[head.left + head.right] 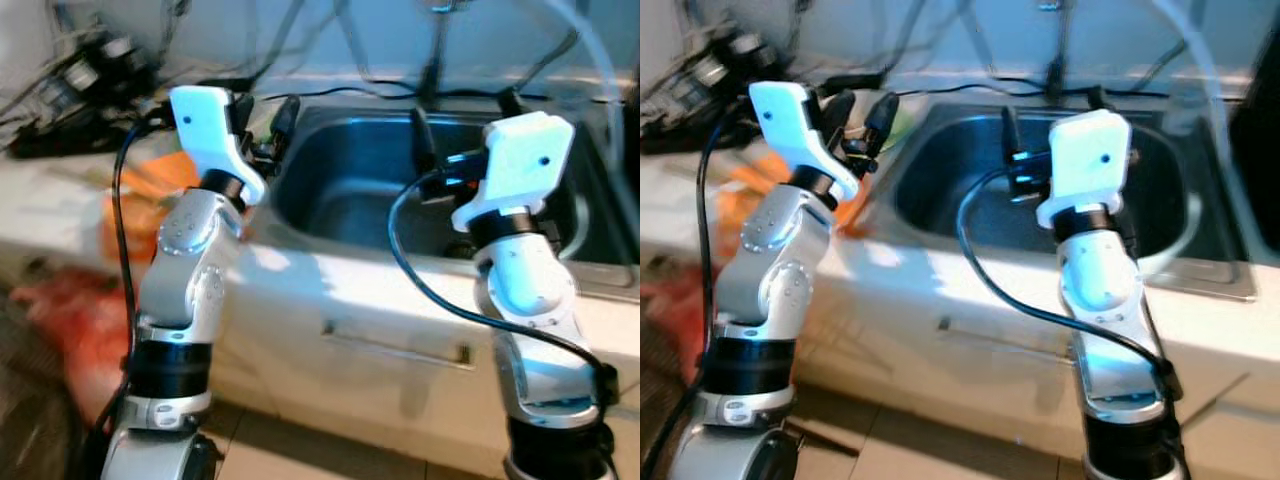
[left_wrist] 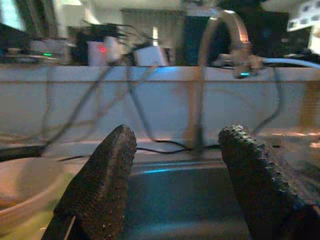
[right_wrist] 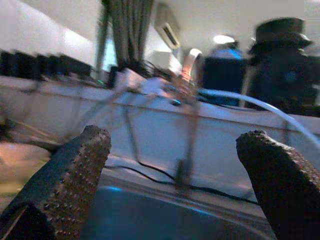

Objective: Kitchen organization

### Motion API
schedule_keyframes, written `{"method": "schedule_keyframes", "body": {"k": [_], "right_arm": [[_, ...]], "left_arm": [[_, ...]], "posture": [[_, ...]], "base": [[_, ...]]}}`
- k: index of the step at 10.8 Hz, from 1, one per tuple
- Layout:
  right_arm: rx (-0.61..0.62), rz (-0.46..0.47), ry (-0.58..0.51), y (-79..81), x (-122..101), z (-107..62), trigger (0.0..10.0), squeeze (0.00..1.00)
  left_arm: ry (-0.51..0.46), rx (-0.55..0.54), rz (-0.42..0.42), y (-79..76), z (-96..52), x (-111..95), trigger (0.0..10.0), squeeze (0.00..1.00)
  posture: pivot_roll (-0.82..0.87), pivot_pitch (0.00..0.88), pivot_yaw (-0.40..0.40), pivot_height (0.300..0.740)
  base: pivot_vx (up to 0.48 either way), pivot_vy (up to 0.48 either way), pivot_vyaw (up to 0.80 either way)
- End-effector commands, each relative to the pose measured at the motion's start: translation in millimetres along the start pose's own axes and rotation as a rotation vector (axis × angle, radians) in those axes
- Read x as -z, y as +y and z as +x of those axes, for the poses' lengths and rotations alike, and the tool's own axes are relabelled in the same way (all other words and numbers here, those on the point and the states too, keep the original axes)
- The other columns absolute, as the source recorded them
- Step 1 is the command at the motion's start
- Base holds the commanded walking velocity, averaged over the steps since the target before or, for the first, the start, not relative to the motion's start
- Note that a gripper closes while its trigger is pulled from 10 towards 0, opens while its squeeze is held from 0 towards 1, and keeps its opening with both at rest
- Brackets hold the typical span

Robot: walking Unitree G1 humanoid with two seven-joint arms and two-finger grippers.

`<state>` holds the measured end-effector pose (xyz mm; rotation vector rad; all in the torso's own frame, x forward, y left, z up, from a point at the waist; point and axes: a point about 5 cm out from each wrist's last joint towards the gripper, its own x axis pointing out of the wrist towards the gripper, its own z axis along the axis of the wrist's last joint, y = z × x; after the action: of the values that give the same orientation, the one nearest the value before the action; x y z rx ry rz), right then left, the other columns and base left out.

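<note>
A deep steel sink [image 1: 345, 190] with rounded corners sits sunk in a pale worktop [image 1: 300, 275], its basin dull and bluish under the light. Both silver arms are raised over its near edge. The left gripper [image 2: 172, 165] hangs at the sink's left rim, its jaws well apart and holding nothing; the fingers [image 2: 102, 185] are black and covered in small rubber studs. The right gripper [image 3: 172, 170] is over the basin, jaws spread wider and likewise empty, with the same pimpled pads. Behind the sink a curved metal tap [image 2: 220, 55] rises against a white wall, and thin dark cables [image 1: 300, 95] trail along the back edge. A pale round bowl [image 2: 25, 185] lies just beside the left gripper, cut off by the frame edge. On the worktop left of the sink is something orange [image 1: 150, 190], too blurred to name, and a red shape [image 1: 70, 320] lower down is equally unclear. A tangle of dark gear [image 1: 80, 80] sits at the far left. A flat handle [image 1: 395, 345] crosses the cabinet front below
</note>
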<state>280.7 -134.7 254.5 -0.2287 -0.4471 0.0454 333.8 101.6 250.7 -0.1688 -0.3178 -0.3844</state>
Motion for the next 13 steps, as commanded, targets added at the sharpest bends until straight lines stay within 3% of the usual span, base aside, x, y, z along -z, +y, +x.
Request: {"method": "schedule_keyframes", "body": {"k": [1,3,7,13], "right_arm": [[-0.024,0.016,-0.016,7.4,-5,0.6,10.0,0.0],[-0.028,0.015,-0.003,8.9,-2,-1.4,10.0,0.0],[-0.036,0.023,0.016,10.0,1,-2.9,10.0,0.0],[0.036,0.21,0.241,11.4,28,-2.4,10.0,0.0]], "left_arm": [[-0.005,-0.03,0.012,10.5,-3.2,-5,10.0,0.0],[-0.018,-0.023,-0.054,9.7,-3.4,-6,10.0,0.0],[-0.002,-0.008,-0.06,6.5,-6.6,-1,10.0,0.0],[0.14,-0.204,0.098,38.2,-24.4,34,10.0,0.0]], "posture": [[-0.03,0.0,0.104,0.74],[-0.03,0.0,0.104,0.74],[-0.03,0.0,0.103,0.74],[-0.03,0.0,0.1,0.74]], "base": [[0.315,0.0,0.0],[0.163,0.0,0.0],[0.0,0.0,0.0],[0.0,0.0,0.0]]}}
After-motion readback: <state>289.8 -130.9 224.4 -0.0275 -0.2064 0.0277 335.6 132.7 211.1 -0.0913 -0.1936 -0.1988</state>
